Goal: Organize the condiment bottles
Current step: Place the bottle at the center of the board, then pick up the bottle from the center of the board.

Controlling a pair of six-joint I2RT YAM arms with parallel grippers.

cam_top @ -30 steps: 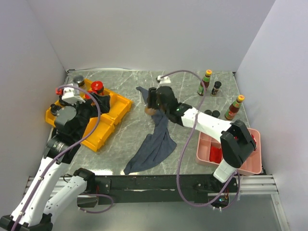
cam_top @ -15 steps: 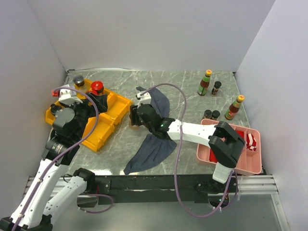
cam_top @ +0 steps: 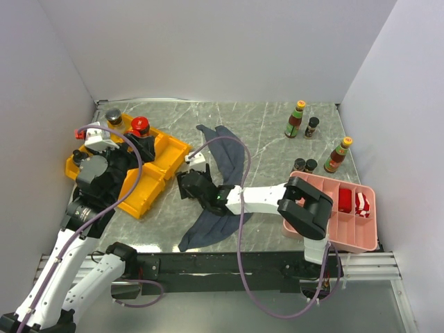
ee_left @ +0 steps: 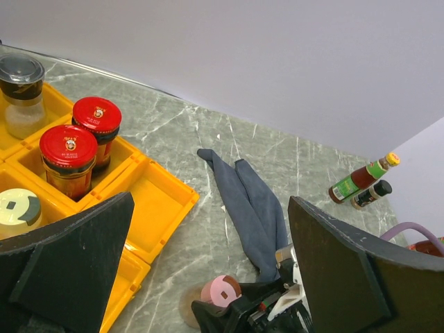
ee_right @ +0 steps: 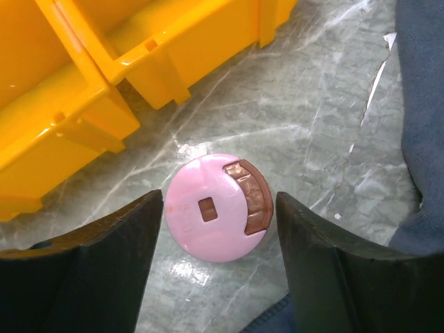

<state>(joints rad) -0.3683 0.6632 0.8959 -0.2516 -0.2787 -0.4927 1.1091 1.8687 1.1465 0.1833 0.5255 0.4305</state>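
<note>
Just off the yellow tray's [cam_top: 166, 154] right-hand edge, on the bare worktop [cam_top: 263, 132], the pink-capped shaker [ee_right: 215, 208] stands upright. The right jaws are parted and straddle its cap from above, one finger on each side. A sliver of worktop shows at the right-hand finger; whether the other finger touches, I cannot tell. The right arm [cam_top: 260, 198] stretches leftward across the grey-blue cloth [cam_top: 232, 156].

The left jaws hang spread wide above the yellow tray, holding nothing. Inside the tray a red-lidded jar [ee_left: 97, 116] stands just beside a second red-lidded jar [ee_left: 67, 147], with a silver-capped shaker [ee_left: 21, 73] behind them and a pale-capped shaker [ee_left: 17, 209] nearer.

At the far right an orange-capped sauce bottle [cam_top: 295, 118] stands beside a small black-capped bottle [cam_top: 312, 127]. Another sauce bottle [cam_top: 338, 154] stands apart. Two tiny black-capped bottles [cam_top: 300, 164] sit against the pink tray [cam_top: 361, 232], which holds red packets [cam_top: 345, 201].
</note>
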